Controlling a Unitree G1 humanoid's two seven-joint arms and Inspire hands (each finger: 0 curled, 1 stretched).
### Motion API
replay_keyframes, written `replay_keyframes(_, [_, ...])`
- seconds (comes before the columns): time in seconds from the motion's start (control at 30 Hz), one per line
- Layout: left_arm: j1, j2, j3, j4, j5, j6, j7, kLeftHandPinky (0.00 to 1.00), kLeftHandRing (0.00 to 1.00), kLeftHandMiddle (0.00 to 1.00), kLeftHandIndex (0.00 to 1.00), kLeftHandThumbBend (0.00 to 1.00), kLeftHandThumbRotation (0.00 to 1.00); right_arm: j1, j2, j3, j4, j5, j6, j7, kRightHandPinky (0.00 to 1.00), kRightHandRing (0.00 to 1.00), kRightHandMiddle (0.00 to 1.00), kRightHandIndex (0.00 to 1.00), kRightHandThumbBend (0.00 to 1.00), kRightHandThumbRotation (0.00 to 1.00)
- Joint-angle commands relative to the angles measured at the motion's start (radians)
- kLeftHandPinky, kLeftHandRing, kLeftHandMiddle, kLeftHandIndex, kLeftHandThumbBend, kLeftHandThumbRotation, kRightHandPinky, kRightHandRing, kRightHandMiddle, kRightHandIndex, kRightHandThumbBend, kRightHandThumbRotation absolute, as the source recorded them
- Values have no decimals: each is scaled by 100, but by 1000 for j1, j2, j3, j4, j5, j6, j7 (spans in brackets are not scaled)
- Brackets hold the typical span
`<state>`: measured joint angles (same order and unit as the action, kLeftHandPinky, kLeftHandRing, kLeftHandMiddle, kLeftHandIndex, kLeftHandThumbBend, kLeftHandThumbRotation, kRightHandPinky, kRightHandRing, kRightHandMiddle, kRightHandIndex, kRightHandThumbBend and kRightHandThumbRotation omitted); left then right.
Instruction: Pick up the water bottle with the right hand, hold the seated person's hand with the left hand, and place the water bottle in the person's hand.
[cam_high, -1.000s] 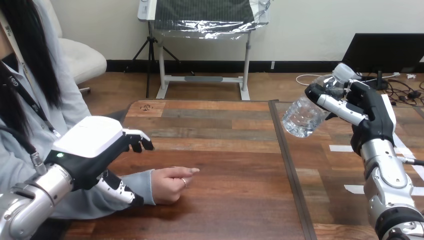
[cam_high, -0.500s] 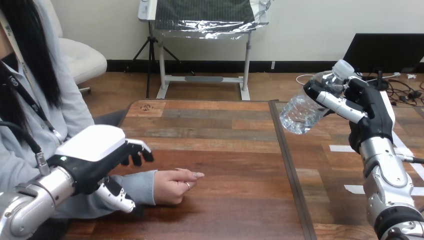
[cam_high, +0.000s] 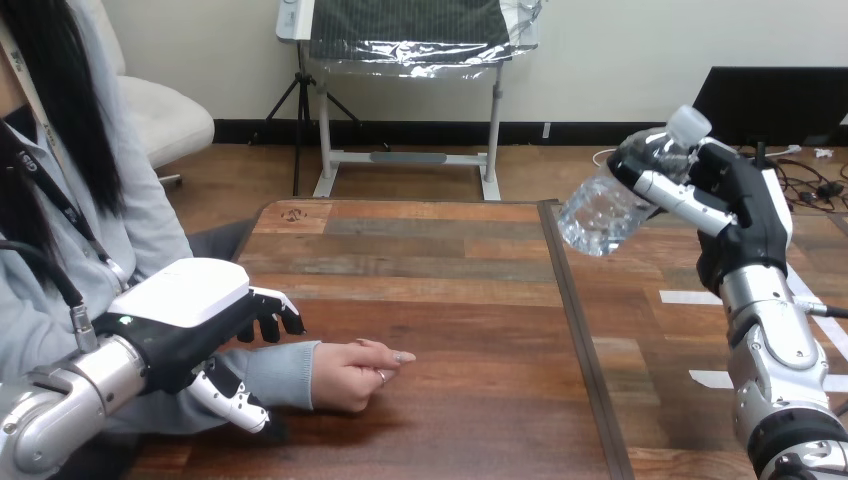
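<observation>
Left hand (cam_high: 190, 315) has dropped lower than half a second back. Its fingers and thumb are spread apart, straddling the person's sleeve (cam_high: 285, 365) just behind the person's hand (cam_high: 355, 375), which lies on the surface (cam_high: 470, 300) — contact hard to make out. Right hand (cam_high: 740, 205) sits a touch higher, clamped on the water bottle (cam_high: 610, 205) — tilted, neck partly hidden under the fingers.

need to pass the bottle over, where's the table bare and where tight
Bare: the table's middle and far side, from the person's hand to the centre seam; also right of the seam, under the water bottle held up by the right hand. Crowded: the near left corner, with the left hand over the person's forearm.
</observation>
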<state>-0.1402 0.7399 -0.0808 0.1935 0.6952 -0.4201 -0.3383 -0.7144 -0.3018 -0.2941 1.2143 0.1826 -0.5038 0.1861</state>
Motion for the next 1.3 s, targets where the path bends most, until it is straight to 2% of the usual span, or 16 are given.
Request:
replay_keyframes(0.0, [-70, 26, -11, -1, -37, -13, -9, 60, 66, 69, 73, 100, 38, -104, 5, -18, -85, 24, -56, 5, 32, 39, 47, 48, 72, 0])
replay_keyframes(0.7, [-56, 15, -31, 2, -50, 3, -32, 61, 63, 66, 71, 100, 31, -72, 17, -19, -153, 56, -74, 49, 32, 39, 46, 47, 72, 0])
replay_keyframes(1.0, [-41, 5, -40, 12, -53, -4, -15, 60, 61, 64, 67, 100, 26, -45, 28, -18, -210, 70, -64, 60, 31, 38, 46, 47, 72, 0])
replay_keyframes(1.27, [-25, -5, -53, 9, -37, -3, 14, 57, 58, 60, 63, 100, 23, -19, 38, -23, -268, 97, -42, 90, 30, 38, 45, 46, 71, 0])
